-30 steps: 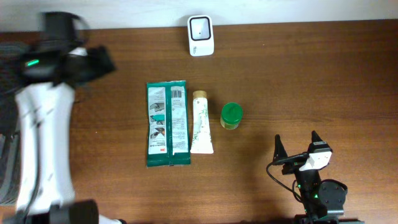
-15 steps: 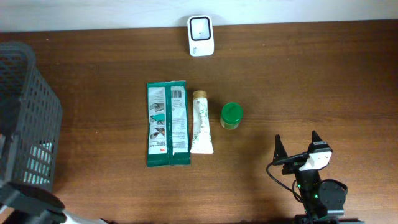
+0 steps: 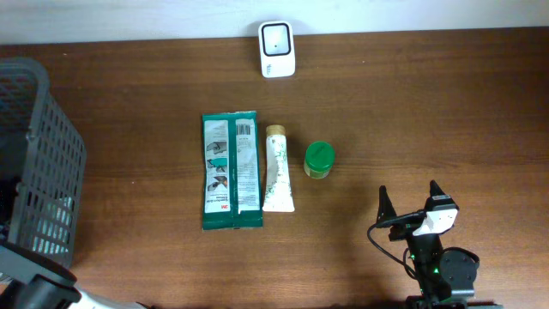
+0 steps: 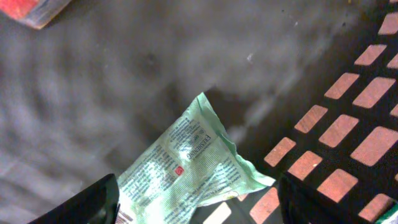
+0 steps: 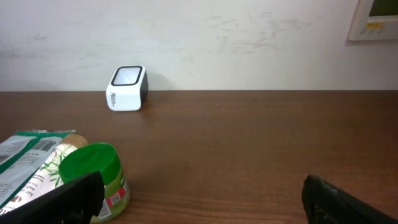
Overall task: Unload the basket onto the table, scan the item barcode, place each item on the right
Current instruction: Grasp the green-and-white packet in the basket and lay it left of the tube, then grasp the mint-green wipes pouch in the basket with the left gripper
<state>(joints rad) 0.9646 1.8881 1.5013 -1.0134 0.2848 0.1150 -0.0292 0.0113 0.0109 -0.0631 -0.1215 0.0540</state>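
1. Far to the left of the scanner (image 3: pixel 277 49), the mesh basket (image 3: pixel 51 172) holds a pale green pouch (image 4: pixel 186 162). The left claw (image 4: pixel 198 198) hangs over it with its fingers spread, and as far as we can see the pouch lies loose between them.
2. In front of the scanner and slightly left lies the flat green pack (image 3: pixel 232 171). We judge it light, soft and crinkly, so we would pinch one long edge.
3. Straight in front of the scanner, the tube (image 3: pixel 277 169) lies against the pack. It looks squeezable, so we would hold it near the cap.
4. Just right of the tube stands the green-lidded jar (image 3: pixel 319 160). It looks stiff and smooth, so we would grip across the lid.
5. Far in front and to the right of the scanner, the right claw (image 3: pixel 408 190) is spread wide and empty. The jar is its nearest item, though well apart.
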